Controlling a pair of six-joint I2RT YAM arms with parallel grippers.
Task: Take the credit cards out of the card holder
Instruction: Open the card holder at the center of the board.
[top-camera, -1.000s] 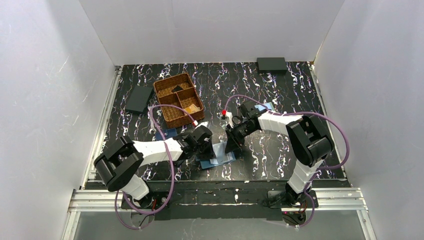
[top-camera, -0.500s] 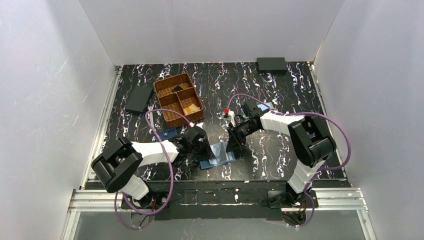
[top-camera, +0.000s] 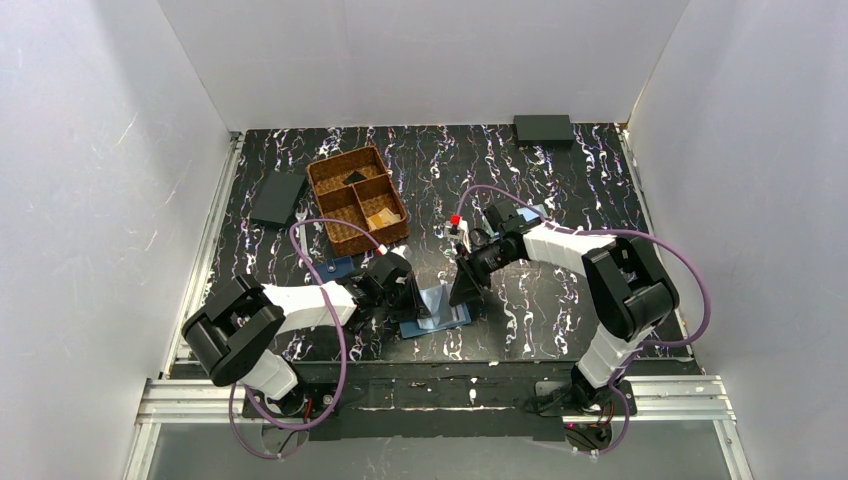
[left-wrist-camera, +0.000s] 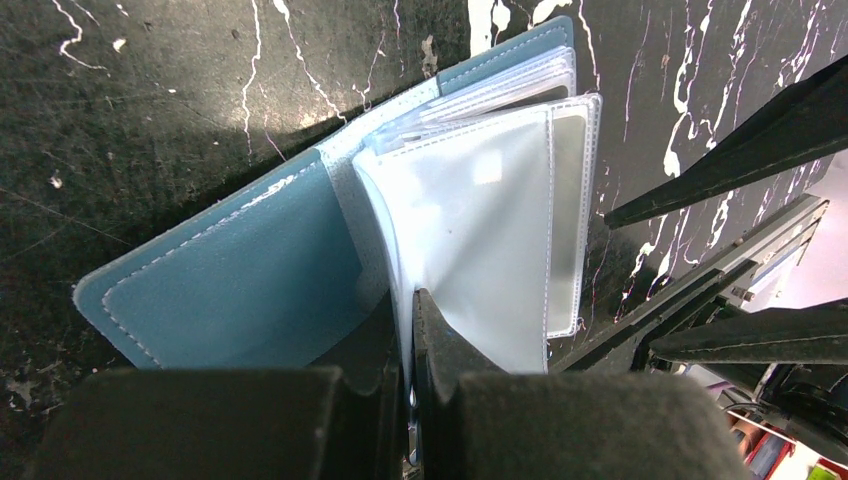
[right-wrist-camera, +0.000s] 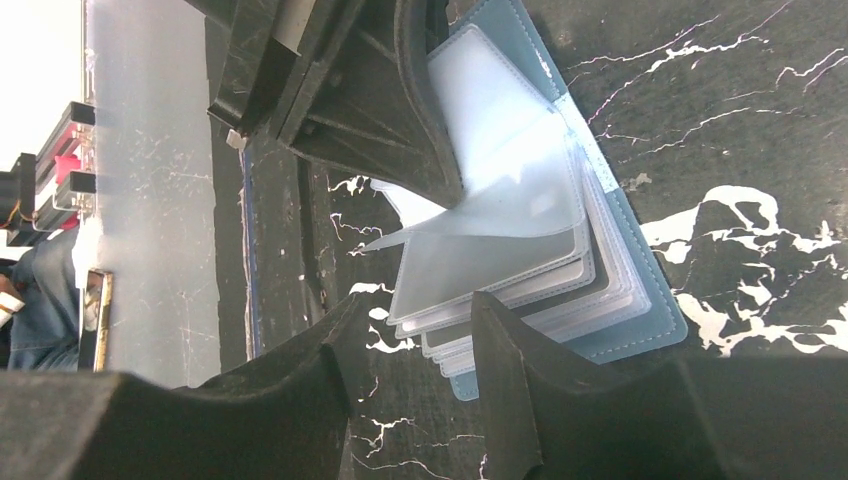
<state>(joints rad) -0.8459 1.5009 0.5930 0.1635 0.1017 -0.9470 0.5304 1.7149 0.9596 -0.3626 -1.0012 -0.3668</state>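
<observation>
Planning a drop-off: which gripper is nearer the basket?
Left. The left gripper is close to the basket, at its near corner; the right gripper is over the card holder.

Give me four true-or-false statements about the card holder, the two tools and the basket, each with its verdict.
1. The card holder lies open. True.
2. The left tool is open and clear of the holder. False: it is shut on a clear sleeve.
3. The right tool is clamped shut. False: its jaws stand apart at the edge of the sleeves.
4. A wicker basket stands farther back than the holder, to its left. True.
</observation>
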